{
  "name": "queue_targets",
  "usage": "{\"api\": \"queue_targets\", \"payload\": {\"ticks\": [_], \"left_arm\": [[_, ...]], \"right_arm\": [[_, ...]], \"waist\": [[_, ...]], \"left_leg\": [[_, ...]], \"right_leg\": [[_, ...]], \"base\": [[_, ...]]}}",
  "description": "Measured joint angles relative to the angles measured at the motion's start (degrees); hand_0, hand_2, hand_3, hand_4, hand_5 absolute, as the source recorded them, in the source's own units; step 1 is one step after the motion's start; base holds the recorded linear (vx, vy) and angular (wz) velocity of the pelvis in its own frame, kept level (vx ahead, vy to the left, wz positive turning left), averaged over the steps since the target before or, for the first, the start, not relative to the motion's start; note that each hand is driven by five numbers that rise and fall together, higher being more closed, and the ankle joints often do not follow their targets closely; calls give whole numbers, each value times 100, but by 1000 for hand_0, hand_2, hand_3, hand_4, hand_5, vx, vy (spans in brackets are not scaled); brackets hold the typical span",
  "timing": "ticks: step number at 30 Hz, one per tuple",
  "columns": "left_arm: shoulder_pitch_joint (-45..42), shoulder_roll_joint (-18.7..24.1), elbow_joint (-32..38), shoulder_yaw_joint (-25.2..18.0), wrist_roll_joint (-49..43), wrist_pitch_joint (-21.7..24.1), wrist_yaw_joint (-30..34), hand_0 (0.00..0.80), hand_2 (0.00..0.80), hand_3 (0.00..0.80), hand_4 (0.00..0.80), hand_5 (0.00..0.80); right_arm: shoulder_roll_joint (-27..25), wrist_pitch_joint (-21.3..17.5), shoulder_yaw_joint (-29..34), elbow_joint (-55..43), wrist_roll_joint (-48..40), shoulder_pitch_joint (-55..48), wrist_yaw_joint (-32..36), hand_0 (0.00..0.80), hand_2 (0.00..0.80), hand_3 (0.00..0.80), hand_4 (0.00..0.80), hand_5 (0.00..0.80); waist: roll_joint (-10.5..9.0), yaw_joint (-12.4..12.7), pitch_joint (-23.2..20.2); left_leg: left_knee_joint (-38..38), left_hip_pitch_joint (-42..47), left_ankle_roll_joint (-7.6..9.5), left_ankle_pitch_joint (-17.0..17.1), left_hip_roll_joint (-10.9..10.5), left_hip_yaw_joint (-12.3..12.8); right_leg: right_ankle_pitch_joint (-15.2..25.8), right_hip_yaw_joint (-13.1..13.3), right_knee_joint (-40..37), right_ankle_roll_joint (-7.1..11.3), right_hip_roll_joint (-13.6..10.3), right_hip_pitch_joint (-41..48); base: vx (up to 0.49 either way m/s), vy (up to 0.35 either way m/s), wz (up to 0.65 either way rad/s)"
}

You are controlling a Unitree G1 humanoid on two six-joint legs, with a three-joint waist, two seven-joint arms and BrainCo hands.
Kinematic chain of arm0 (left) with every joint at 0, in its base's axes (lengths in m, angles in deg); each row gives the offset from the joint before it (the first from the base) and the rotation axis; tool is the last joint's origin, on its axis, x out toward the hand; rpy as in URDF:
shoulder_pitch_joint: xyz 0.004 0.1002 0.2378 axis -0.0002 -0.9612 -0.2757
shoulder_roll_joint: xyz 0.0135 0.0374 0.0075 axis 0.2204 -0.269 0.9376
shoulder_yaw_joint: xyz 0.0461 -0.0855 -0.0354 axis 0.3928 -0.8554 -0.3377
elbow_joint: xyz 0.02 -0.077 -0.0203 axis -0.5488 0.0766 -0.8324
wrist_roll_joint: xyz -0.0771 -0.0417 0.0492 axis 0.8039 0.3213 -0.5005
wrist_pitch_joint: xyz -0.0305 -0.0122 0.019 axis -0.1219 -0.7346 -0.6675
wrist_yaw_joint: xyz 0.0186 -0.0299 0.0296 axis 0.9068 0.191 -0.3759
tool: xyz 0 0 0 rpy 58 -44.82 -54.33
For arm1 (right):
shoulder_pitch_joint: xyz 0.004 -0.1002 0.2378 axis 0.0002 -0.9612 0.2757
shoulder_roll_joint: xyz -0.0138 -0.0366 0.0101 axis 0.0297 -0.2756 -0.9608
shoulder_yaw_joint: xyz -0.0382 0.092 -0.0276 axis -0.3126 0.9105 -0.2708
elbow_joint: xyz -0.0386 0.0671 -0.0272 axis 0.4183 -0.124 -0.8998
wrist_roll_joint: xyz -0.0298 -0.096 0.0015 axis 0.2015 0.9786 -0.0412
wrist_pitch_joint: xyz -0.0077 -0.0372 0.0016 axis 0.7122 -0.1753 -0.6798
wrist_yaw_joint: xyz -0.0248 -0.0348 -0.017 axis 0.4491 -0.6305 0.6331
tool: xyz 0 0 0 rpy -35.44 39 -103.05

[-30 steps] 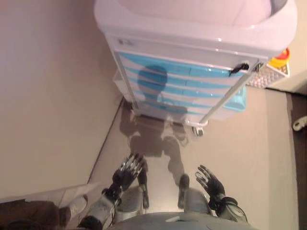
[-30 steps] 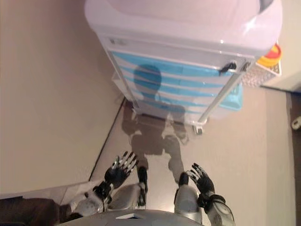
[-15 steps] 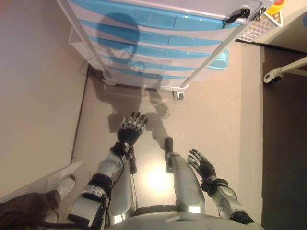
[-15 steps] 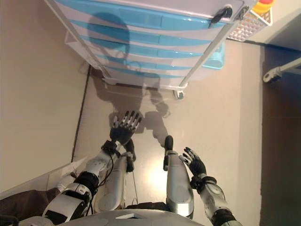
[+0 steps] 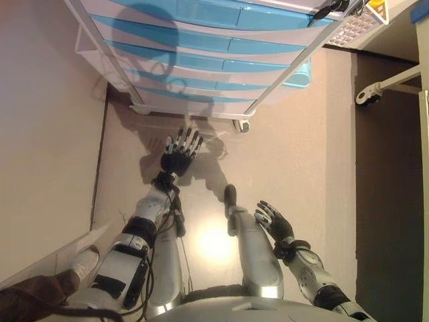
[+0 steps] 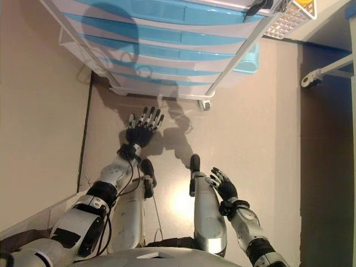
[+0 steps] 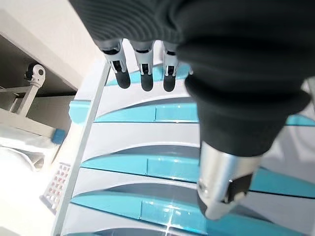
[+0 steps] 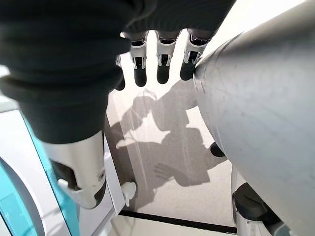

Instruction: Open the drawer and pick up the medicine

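A white medical cart with several blue-fronted drawers stands ahead of me, all drawers shut. No medicine shows. My left hand is stretched forward with straight fingers, low, just short of the cart's bottom edge, touching nothing. In the left wrist view its fingers point at the blue drawer fronts. My right hand hangs low at my right side, open, fingers spread, far from the cart.
A beige wall runs along the left of the cart. A white caster on a frame shows at the right, beside a dark floor strip. A white wire basket hangs on the cart's right side.
The camera has tilted further down, so the cart sits higher in the picture. My left arm has reached forward towards the cart's lower drawers. The right hand stays low at my side.
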Motion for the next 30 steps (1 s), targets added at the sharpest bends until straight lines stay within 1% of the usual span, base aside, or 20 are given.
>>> {"api": "queue_targets", "payload": {"ticks": [2, 7, 9, 11, 12, 13, 14, 15, 20, 24, 26, 27, 28, 30], "left_arm": [[187, 94, 1, -83, 162, 23, 0, 0, 0, 0, 0, 0], [776, 281, 19, -107, 487, 118, -38, 0, 0, 0, 0, 0], [1018, 355, 34, -95, 589, 119, -63, 0, 0, 0, 0, 0], [1245, 396, 72, -57, 676, 155, -124, 0, 0, 0, 0, 0], [1361, 449, 76, -78, 722, 196, -186, 0, 0, 0, 0, 0], [1436, 444, 78, -69, 729, 241, -245, 0, 0, 0, 0, 0], [1494, 411, 84, -58, 743, 252, -282, 0, 0, 0, 0, 0], [1573, 427, 84, -53, 790, 278, -328, 0, 0, 0, 0, 0], [1938, 467, 81, -51, 887, 429, -526, 0, 0, 0, 0, 0], [2005, 547, 62, -48, 1023, 530, -724, 0, 0, 0, 0, 0], [2125, 542, -28, -37, 1083, 623, -789, 0, 0, 0, 0, 0], [2163, 547, -37, -39, 1106, 646, -813, 0, 0, 0, 0, 0], [2190, 553, -49, -40, 1125, 686, -855, 0, 0, 0, 0, 0], [2247, 553, -62, -32, 1199, 745, -925, 0, 0, 0, 0, 0]], "right_arm": [[-3, 7, -9, -17, -6, 27, -1, 0, 0, 0, 0, 0], [-17, -3, -107, -50, -158, 34, 0, 0, 0, 0, 0, 0], [-53, -34, -178, -67, -211, 40, 10, 0, 0, 0, 0, 0], [-68, -76, -207, -91, -260, 54, 17, 0, 0, 0, 0, 0], [-70, -104, -221, -96, -265, 60, 22, 0, 0, 0, 0, 0], [-71, -101, -228, -91, -269, 55, 22, 0, 0, 0, 0, 0], [-76, -100, -230, -92, -311, 43, 21, 0, 0, 0, 0, 0], [-81, -103, -228, -88, -342, 42, 18, 0, 0, 0, 0, 0], [-99, -129, -259, -89, -431, 28, 18, 0, 0, 0, 0, 0], [-118, -190, -298, -89, -437, 29, 32, 0, 0, 0, 0, 0], [-153, -261, -367, -88, -489, 37, 65, 0, 0, 0, 0, 0], [-166, -282, -384, -89, -530, 39, 80, 0, 0, 0, 0, 0], [-176, -283, -396, -80, -547, 38, 96, 0, 0, 0, 0, 0], [-193, -289, -413, -80, -553, 38, 110, 0, 0, 0, 0, 0]], "waist": [[-34, -73, 16], [-91, -142, 42], [-110, -188, 48], [-132, -239, 58], [-155, -249, 71], [-165, -275, 74], [-171, -309, 74], [-173, -331, 74], [-174, -431, 74], [-174, -524, 74], [-175, -530, 73], [-175, -549, 73], [-175, -578, 73], [-175, -614, 73]], "left_leg": [[15, -52, 5, -5, 7, 14], [14, -86, -1, -13, 11, 24], [29, -155, -1, -20, 9, 13], [102, -272, 61, 24, 20, 11], [110, -297, 33, -1, 15, 11], [114, -316, 56, 9, 15, 6], [113, -338, 67, 15, 14, -3], [117, -372, 26, -11, 10, -4], [119, -473, 27, -11, 6, 22], [108, -515, 27, -11, 7, 55], [112, -609, 29, -10, 9, 91], [118, -650, 33, -8, 10, 106], [116, -672, 78, 20, 9, 112], [113, -673, 88, 18, 5, 118]], "right_leg": [[2, 5, 16, 1, 1, -53], [-18, 13, 13, -19, 6, -94], [-11, 12, 52, 14, 8, -159], [9, 19, 123, 26, 17, -269], [6, 25, 127, 26, 16, -300], [17, 22, 116, 27, 18, -308], [19, 24, 111, 32, 16, -318], [20, 31, 107, 33, 12, -348], [25, 75, 105, 38, 16, -467], [26, 112, 99, 40, 20, -529], [47, 150, 104, 59, 20, -641], [64, 163, 100, 63, 20, -687], [90, 164, 90, 67, 18, -703], [90, 166, 81, 67, 12, -701]], "base": [[11, 8, -6], [47, 8, 0], [0, 0, 0], [-4, 0, -2], [0, 0, 0], [0, 0, 0], [0, 0, 0], [0, 0, 0], [0, 15, -3], [-17, 41, -4], [-26, 29, -7], [-13, 22, -7], [-10, 24, -3], [-3, 15, 0]]}}
